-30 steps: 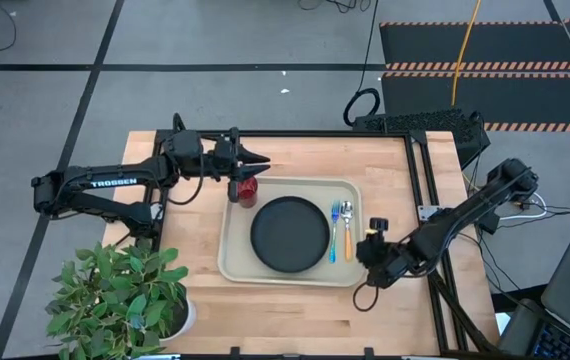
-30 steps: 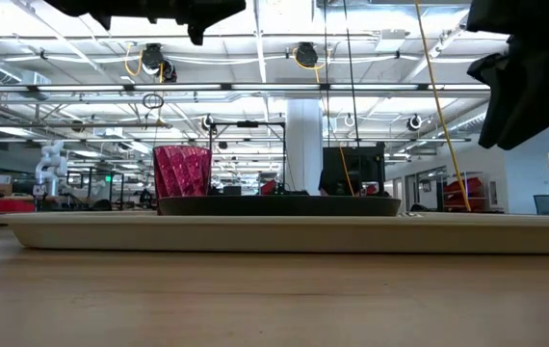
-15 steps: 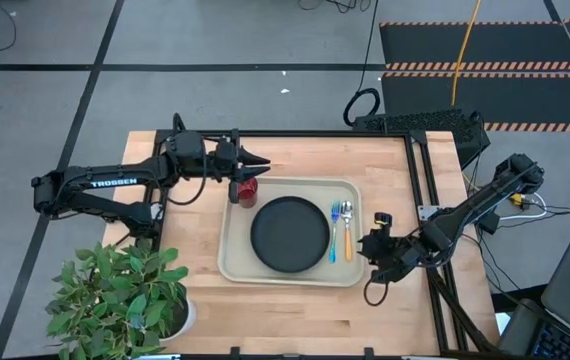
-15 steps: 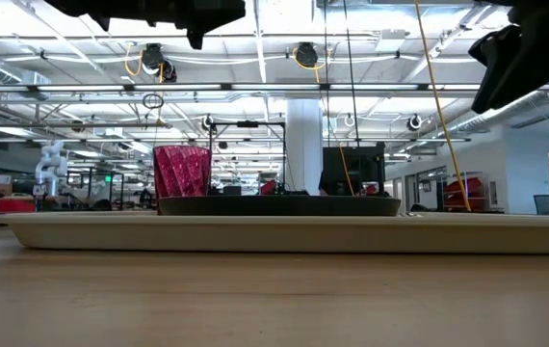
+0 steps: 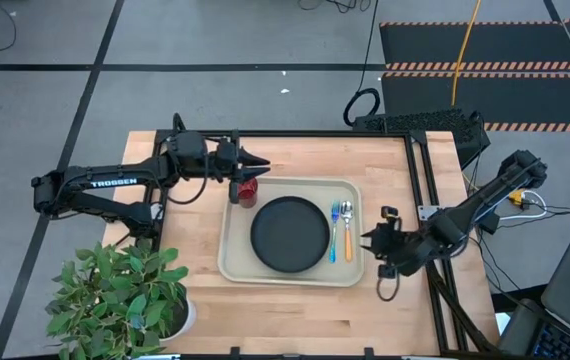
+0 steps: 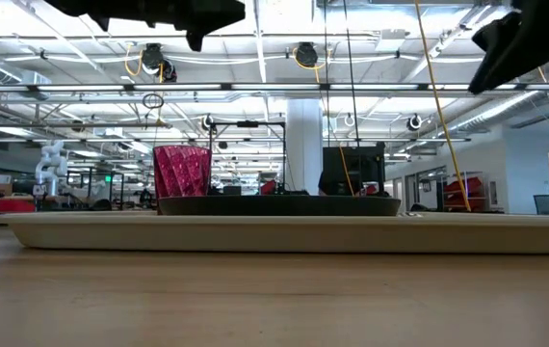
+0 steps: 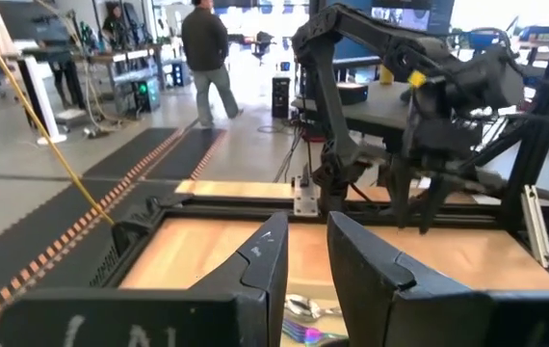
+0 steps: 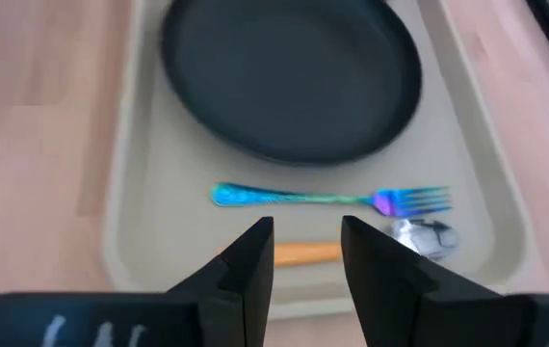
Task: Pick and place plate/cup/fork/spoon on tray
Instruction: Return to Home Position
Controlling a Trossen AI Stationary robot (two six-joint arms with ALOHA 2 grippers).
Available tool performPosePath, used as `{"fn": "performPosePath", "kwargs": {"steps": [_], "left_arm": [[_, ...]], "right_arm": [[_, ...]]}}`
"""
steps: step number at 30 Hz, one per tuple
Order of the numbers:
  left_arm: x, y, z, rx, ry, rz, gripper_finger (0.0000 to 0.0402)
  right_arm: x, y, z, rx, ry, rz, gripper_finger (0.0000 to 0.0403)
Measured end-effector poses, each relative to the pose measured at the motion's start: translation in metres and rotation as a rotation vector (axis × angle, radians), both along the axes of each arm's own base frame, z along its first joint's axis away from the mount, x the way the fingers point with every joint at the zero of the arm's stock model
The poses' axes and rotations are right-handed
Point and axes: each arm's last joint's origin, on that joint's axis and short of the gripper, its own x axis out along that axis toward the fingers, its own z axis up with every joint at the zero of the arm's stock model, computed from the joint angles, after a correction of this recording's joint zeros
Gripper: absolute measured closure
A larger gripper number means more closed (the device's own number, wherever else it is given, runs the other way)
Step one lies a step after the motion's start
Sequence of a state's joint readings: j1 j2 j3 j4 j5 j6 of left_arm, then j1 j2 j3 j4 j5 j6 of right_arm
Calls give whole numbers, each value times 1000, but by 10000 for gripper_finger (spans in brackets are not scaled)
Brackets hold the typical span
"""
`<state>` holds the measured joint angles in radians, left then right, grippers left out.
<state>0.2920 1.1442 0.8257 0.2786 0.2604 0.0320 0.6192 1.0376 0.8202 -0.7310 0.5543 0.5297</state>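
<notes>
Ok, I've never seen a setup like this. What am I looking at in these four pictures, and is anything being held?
It is a robot with two dark arms at a wooden table. One picture looks straight down from above, one looks level across the tabletop, and two come from cameras on the arms' wrists. On the table lies a beige tray holding a black plate, a red cup, a blue fork and an orange-handled spoon. A plant stands at one corner. The left hand hovers above the table near the cup; the right hand is beside the tray's fork side. Both are open and hold nothing.
</notes>
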Motion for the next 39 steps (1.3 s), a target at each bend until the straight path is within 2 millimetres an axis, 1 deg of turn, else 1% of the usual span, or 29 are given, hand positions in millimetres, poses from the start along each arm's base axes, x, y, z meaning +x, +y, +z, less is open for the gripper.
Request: {"fn": "performPosePath", "kwargs": {"steps": [4, 7, 10, 12, 15, 20, 23, 27, 31, 33, 36, 39], "left_arm": [[0, 0, -2, -23, 15, -4, 321], [-2, -1, 0, -42, 15, -25, 321], [-2, -2, -3, -62, 40, -25, 321], [-6, -3, -5, -64, 61, -21, 321], [-22, -4, -5, -58, 31, 18, 321], [-66, -11, -14, -98, -85, 62, 321], [-88, -19, -26, -133, -144, 54, 321], [-105, -28, -50, -217, -163, 27, 321], [-113, -34, -70, -264, -163, 20, 321], [-115, -35, -78, -303, -158, 51, 321], [-115, -39, -90, -374, -125, 117, 321], [-113, -48, -103, -397, -75, 125, 321]], "right_arm": [[-14, -7, 0, 58, -76, 16, 289], [-24, -15, -4, 106, -149, 20, 289], [-30, -20, -9, 122, -229, 56, 289], [-31, -24, -10, 120, -286, 74, 289], [-34, -32, -12, 91, -313, 73, 289], [-35, -45, -14, 51, -328, 80, 289], [-32, -53, -15, 63, -375, 97, 289], [-29, -63, -20, 94, -433, 119, 289], [-25, -75, -34, 139, -466, 101, 289], [-24, -80, -43, 165, -478, 83, 289], [-23, -88, -54, 195, -504, 48, 289], [-24, -93, -63, 208, -524, -3, 289]]}}
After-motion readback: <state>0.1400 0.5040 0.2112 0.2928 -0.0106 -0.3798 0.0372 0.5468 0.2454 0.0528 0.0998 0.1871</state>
